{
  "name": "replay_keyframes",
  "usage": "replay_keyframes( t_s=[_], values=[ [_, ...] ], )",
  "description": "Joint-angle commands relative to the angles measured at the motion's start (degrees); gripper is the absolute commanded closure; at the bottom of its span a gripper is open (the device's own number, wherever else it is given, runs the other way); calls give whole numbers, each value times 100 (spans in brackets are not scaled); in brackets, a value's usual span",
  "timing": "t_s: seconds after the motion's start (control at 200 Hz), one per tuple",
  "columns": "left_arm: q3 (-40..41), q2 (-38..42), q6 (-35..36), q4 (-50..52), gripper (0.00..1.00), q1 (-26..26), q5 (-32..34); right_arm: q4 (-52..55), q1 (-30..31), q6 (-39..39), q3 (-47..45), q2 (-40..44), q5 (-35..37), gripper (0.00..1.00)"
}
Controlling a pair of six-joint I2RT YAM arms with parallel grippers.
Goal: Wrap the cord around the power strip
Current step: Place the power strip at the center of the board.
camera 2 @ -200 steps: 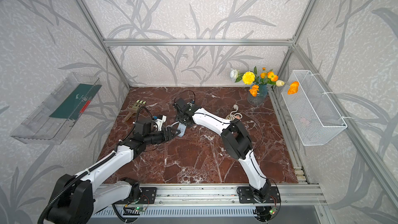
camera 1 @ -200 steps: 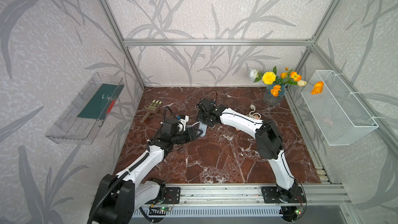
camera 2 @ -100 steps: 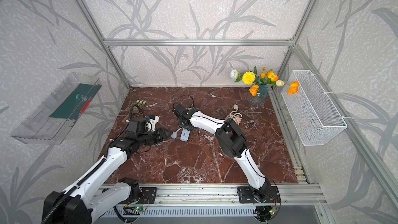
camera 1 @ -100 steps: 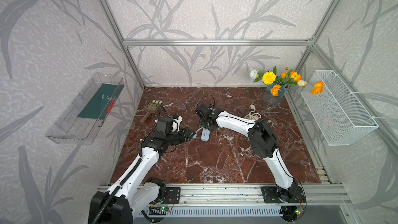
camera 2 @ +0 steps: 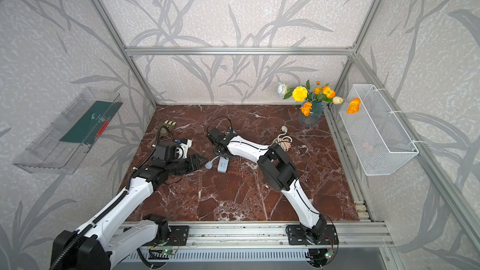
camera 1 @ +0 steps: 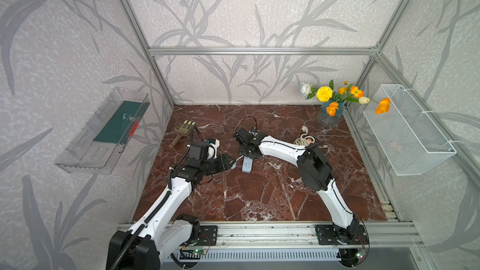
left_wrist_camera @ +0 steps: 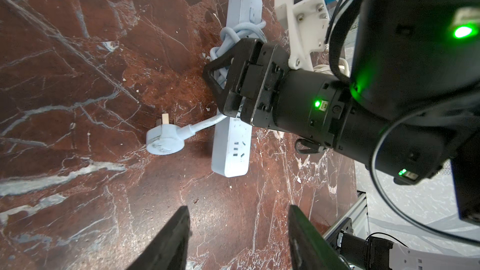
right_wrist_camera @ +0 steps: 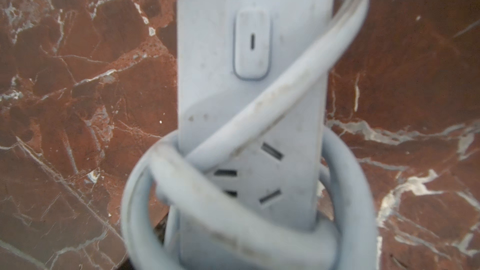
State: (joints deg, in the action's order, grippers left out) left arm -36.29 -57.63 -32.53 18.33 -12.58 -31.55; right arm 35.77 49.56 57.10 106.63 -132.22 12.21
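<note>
The light-blue power strip (camera 1: 246, 164) (camera 2: 223, 165) (left_wrist_camera: 231, 151) lies flat on the marble table. Several turns of its cord (left_wrist_camera: 233, 35) (right_wrist_camera: 285, 94) are wound round its middle. The cord's round plug (left_wrist_camera: 163, 141) (camera 2: 209, 164) lies loose on the table beside the strip. My right gripper (camera 1: 245, 155) (camera 2: 220, 155) (left_wrist_camera: 228, 79) reaches down over the strip's middle, open across the strip and the cord turns. One finger (left_wrist_camera: 213, 74) stands against the strip's edge; the other is hidden. My left gripper (camera 1: 228, 163) (camera 2: 201, 162) (left_wrist_camera: 239, 207) stands open and empty, a short way back from the strip's socket end.
A small brush (camera 1: 183, 128) lies at the back left. A coiled white cable (camera 1: 304, 138) lies behind the right arm. A vase of flowers (camera 1: 330, 115) stands in the back right corner. A wire basket (camera 1: 405, 131) and a clear shelf (camera 1: 104, 136) hang on the side walls.
The strip was up between both grippers and now lies on the table under my right gripper. My left gripper has drawn back to the left, away from the strip.
</note>
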Motion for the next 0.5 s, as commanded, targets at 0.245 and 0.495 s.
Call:
replay_keyframes(
  t_s=[0.245, 0.495],
  values=[
    [-48, 14, 59, -145, 41, 27, -10, 155, -17, 34, -46, -180, 54, 28],
    [-19, 26, 63, -179, 41, 27, -9, 253, -17, -180, 133, -58, 139, 20]
  ],
)
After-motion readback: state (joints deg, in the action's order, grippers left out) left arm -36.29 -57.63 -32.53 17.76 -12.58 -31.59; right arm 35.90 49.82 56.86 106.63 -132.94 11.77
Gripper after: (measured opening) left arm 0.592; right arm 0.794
